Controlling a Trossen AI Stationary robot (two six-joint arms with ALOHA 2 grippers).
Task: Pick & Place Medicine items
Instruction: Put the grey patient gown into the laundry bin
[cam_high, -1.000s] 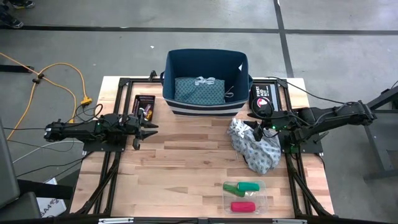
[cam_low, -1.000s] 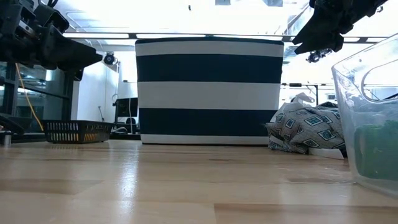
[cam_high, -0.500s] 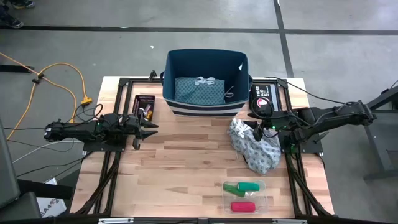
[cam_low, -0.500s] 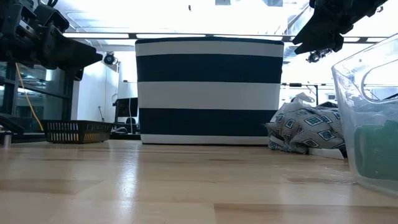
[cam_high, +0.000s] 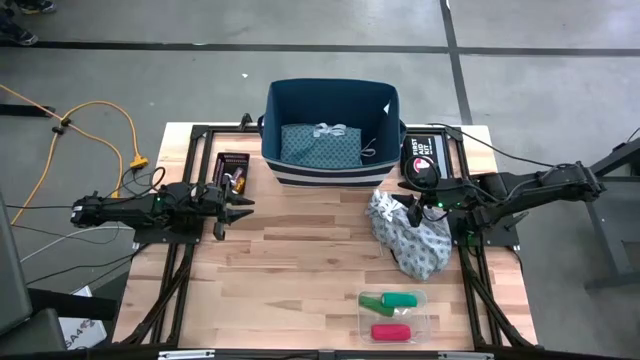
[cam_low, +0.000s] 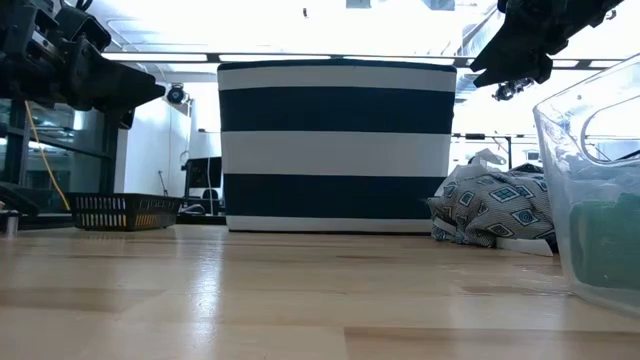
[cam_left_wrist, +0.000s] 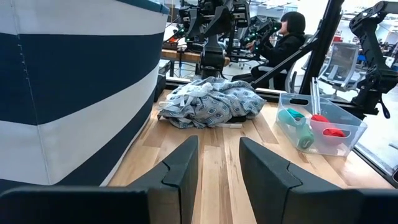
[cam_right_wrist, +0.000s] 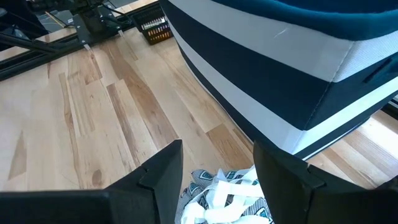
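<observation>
The medicine items lie in a clear plastic tray (cam_high: 393, 315) near the table's near edge: green tubes (cam_high: 392, 299) and a red-pink tube (cam_high: 390, 332). The left wrist view shows them too, green tube (cam_left_wrist: 293, 118) and red-pink tube (cam_left_wrist: 329, 131). The orange vial and clear sticks I cannot make out. My left gripper (cam_high: 236, 207) hovers open at the table's left side, pointing right. My right gripper (cam_high: 412, 211) hangs open above the grey patterned cloth (cam_high: 408, 234), apart from it in the low view, where the right gripper (cam_low: 510, 78) is well above the cloth (cam_low: 495, 205).
A navy-and-white striped bin (cam_high: 332, 135) with a teal cloth (cam_high: 320, 147) inside stands at the far middle. A black first aid pouch (cam_high: 420, 160) lies to its right, and a small black basket (cam_high: 232, 170) to its left. Bare wood (cam_high: 300, 260) spans the table's middle.
</observation>
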